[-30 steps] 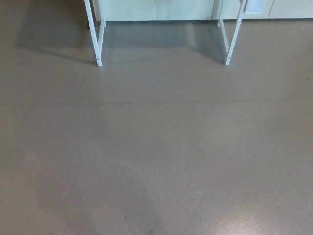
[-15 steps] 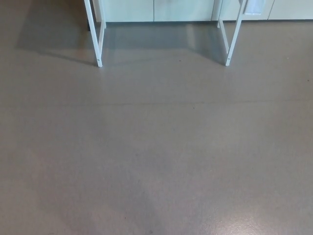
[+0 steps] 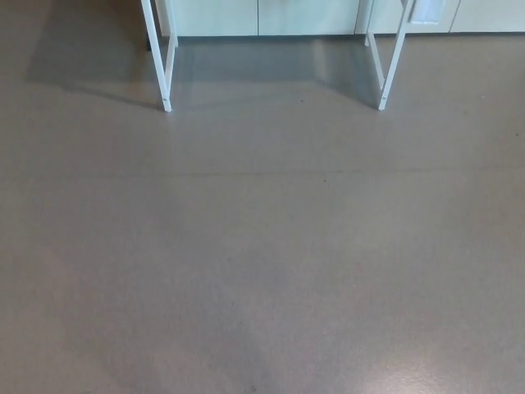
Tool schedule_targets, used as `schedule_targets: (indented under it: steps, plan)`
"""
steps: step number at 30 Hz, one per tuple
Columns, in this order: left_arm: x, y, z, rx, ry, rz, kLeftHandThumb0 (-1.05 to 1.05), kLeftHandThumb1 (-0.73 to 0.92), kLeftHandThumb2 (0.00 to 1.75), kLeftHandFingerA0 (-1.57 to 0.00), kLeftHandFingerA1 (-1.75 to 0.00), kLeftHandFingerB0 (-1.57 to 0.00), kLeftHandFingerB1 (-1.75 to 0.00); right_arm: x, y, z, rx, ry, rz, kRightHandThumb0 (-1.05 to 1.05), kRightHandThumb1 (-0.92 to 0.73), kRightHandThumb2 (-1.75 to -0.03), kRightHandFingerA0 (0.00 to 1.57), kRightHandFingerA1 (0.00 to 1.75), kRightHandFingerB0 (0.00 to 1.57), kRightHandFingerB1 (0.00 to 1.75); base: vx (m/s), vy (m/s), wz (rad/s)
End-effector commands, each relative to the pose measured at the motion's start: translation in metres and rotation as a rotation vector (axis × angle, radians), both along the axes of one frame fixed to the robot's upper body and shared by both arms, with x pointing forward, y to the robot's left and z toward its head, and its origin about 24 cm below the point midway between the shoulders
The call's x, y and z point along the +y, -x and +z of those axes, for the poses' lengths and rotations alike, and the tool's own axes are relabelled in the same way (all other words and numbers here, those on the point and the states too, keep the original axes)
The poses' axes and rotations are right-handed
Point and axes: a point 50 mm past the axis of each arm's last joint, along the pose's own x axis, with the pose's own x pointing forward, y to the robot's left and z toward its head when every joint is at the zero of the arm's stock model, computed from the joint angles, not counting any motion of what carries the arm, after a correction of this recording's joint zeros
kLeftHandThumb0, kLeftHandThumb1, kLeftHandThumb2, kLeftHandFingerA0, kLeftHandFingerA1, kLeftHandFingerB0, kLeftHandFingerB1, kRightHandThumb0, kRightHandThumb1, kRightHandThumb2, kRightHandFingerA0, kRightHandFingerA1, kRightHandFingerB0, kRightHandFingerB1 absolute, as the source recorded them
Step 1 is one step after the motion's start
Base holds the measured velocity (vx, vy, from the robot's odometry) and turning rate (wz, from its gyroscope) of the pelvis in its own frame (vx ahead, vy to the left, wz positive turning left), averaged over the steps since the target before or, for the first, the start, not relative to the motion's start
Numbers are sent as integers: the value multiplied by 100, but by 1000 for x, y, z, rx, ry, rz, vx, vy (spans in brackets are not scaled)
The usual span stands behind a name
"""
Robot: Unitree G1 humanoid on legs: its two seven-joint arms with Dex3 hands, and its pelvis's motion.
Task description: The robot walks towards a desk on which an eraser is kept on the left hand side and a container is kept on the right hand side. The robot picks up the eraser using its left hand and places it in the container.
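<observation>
Grey-brown floor (image 3: 262, 263), smooth, filling nearly the whole head view.
White desk legs (image 3: 166, 66) stand along the floor's far edge, pale cabinet fronts (image 3: 271, 16) behind them; a faint seam (image 3: 328, 174) crosses the floor. Desktop, eraser, container and both hands lie out of frame.

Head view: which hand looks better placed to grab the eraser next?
Cannot tell: neither hand shows. Only grey floor and the white desk legs ahead are visible; no eraser or container yet. The task assigns the left.
</observation>
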Motion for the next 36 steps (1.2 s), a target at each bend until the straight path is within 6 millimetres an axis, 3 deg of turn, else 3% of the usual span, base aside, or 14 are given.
schedule_targets:
  steps: [1,9,19,36]
  plan:
    - [4,-6,6,-49,-33,-23,-17,61,57,-48,-48,-42,-40,-2,-3,4,-27,21,16,-37,-52,-55,65,61,44,51,0,0,0]
    - [5,-8,6,-64,-34,-33,-17,61,58,-49,-49,-42,-41,-3,-5,3,-29,27,26,-38,-52,-55,68,62,46,52,1,49,1]
    - [8,-8,4,-60,-36,-27,-18,61,58,-51,-49,-44,-41,-1,-7,3,-29,38,47,-38,-53,-55,71,61,49,52,156,283,-13]
    - [9,-10,6,-68,-56,-43,-18,64,58,-56,-49,-47,-42,4,-8,4,-16,29,56,-38,-51,-55,71,62,51,51,175,-138,12]
